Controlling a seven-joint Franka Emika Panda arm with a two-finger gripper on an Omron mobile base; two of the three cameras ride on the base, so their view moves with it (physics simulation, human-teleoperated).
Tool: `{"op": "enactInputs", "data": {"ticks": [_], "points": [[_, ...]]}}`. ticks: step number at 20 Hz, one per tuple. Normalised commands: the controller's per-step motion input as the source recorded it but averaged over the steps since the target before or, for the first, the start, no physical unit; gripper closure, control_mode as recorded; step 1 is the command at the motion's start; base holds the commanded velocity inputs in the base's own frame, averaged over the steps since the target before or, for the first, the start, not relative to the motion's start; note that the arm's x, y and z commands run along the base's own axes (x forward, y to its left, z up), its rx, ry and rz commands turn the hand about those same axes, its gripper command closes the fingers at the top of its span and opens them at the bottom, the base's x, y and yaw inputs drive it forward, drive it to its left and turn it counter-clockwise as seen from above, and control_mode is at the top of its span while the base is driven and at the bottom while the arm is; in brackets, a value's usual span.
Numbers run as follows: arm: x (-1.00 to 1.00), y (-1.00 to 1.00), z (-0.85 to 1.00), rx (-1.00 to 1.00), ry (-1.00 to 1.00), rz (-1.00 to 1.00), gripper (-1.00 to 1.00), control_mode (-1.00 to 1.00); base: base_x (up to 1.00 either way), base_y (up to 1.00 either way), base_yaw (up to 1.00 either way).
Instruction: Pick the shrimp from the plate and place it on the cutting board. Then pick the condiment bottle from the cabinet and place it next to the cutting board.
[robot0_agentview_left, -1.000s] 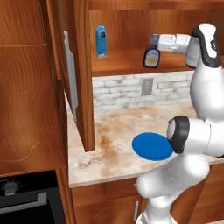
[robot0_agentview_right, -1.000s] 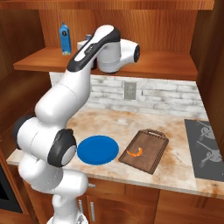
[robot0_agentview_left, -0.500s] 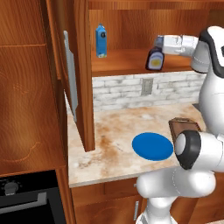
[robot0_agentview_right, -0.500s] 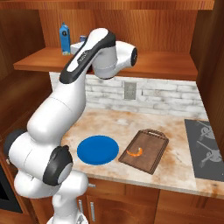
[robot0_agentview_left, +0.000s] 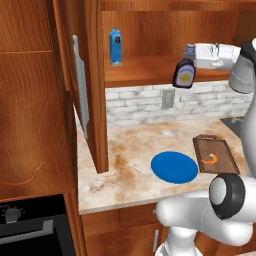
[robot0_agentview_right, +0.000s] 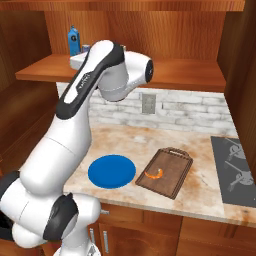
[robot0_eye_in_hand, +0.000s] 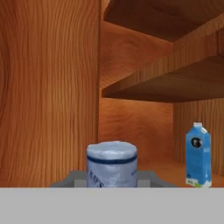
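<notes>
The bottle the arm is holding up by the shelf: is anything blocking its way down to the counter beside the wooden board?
Nothing visible does. The bottle hangs in the gripper in open air, and the counter around the board looks bare apart from the plate.

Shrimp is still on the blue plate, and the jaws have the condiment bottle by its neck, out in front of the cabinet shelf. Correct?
Not quite. The shrimp lies on the cutting board, not on the plate, as the right base view shows. The rest holds: the gripper grips the condiment bottle at its neck, in front of the cabinet shelf.
</notes>
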Motion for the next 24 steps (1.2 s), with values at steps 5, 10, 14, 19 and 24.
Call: {"op": "enactInputs", "data": {"ticks": [5, 10, 14, 19, 24], "points": [[-0.64, 0.06, 0.00, -0.02, 0.00, 0.00, 1.00, -1.00, 0.00, 0.00, 0.00], [-0.66, 0.07, 0.00, -0.02, 0.00, 0.00, 1.00, -1.00, 0.00, 0.00, 0.00], [-0.67, 0.08, 0.00, -0.02, -0.01, 0.00, 1.00, -1.00, 0.00, 0.00, 0.00], [-0.64, 0.11, -0.17, -0.02, -0.03, 0.00, 1.00, -1.00, 0.00, 0.00, 0.00], [-0.64, 0.10, -0.27, -0.01, 0.00, 0.00, 1.00, -1.00, 0.00, 0.00, 0.00]]}}
